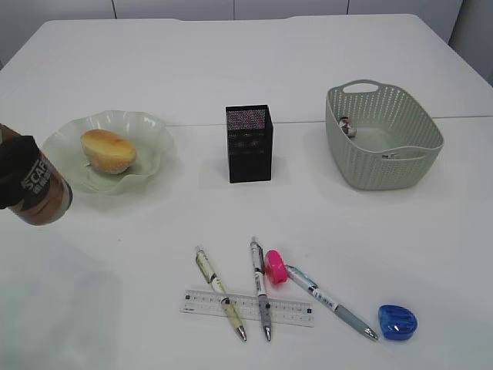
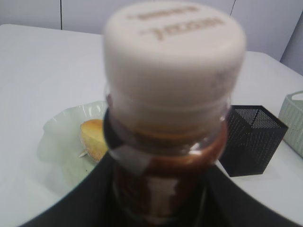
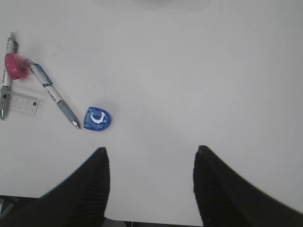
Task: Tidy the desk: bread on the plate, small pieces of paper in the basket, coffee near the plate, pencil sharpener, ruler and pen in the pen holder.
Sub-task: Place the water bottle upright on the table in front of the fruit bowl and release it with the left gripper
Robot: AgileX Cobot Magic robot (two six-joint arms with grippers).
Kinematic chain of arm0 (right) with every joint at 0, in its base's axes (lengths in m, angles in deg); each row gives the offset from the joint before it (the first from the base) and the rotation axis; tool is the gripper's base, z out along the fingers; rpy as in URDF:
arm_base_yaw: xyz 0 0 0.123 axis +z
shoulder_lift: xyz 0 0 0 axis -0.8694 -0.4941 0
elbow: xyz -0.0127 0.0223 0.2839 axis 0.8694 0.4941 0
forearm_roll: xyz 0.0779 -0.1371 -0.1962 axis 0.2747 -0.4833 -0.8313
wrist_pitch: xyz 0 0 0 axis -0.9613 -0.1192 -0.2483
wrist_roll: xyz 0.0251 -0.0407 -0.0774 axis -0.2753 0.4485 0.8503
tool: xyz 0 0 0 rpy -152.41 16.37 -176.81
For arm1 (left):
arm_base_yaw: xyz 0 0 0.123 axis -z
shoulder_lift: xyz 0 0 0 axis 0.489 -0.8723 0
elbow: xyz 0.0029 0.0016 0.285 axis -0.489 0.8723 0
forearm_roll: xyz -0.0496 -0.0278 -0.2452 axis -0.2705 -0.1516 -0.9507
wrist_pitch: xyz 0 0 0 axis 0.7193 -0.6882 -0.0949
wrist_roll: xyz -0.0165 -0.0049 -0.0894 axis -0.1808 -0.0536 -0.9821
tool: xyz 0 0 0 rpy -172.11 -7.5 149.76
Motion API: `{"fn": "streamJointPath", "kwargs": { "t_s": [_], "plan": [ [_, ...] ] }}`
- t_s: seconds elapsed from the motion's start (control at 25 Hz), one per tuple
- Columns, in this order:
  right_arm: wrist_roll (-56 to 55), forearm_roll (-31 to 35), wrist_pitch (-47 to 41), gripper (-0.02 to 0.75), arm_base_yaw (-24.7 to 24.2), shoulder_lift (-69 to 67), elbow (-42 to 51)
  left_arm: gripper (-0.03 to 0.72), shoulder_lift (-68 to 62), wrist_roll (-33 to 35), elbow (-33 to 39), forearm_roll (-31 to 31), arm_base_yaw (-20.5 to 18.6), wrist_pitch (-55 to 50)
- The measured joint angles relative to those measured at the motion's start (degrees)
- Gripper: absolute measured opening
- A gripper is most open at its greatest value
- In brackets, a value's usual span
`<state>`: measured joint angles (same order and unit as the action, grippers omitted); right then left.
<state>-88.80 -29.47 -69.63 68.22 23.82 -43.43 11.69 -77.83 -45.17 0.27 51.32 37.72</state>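
Bread: the bread [image 1: 108,150] already lies on the plate [image 1: 151,127] near the left edge of the counter [image 1: 231,69]; that part looks done.
Coffee: the coffee bottle [image 1: 32,189] is at the left edge of the counter, just beside the plate on its near-left side, gripped by the left hand [image 2: 156,198]. It hangs above the counter; this step seems in hand.
Left hand: closed around the bottle's body below the cap [image 2: 174,61], its dark fingers flanking the bottle on both sides.
Right hand: the right hand [image 3: 150,184] is spread wide, holding nothing, above bare counter toward the near right corner.
Paper: a small scrap [image 1: 346,125] lies inside the basket [image 1: 420,123] toward the right edge; no loose paper shows on the counter.
Pen holder: the black mesh pen holder [image 1: 249,146] stands mid-counter; nothing visibly sticks out of it.
Left to do: along the near edge lie the ruler [image 1: 202,303], three pens [image 1: 261,287], a pink sharpener [image 1: 276,266] and a blue sharpener [image 1: 397,321]; all of these have yet to go in the holder.
Writing: the label reads "SCAF" in part; the cap carries embossed lettering that looks like Nescafé, upside down and blurred.
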Motion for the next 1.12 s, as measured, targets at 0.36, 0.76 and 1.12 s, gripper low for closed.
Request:
{"fn": "streamJointPath", "kwargs": {
  "t_s": [0.36,0.76,1.12],
  "plan": [
    [0.00,-4.46,0.00,0.446,0.00,0.14,0.00,0.295,-7.37,0.02,0.00,-1.08,0.00,4.23],
    [0.00,-4.59,0.00,0.446,0.00,0.14,0.00,0.295,-25.36,0.02,-0.12,-1.58,0.00,17.42],
    [0.00,-4.82,0.11,0.446,0.00,0.14,0.00,0.295,-37.33,0.02,-7.34,-1.46,0.00,17.42]
  ]
}}
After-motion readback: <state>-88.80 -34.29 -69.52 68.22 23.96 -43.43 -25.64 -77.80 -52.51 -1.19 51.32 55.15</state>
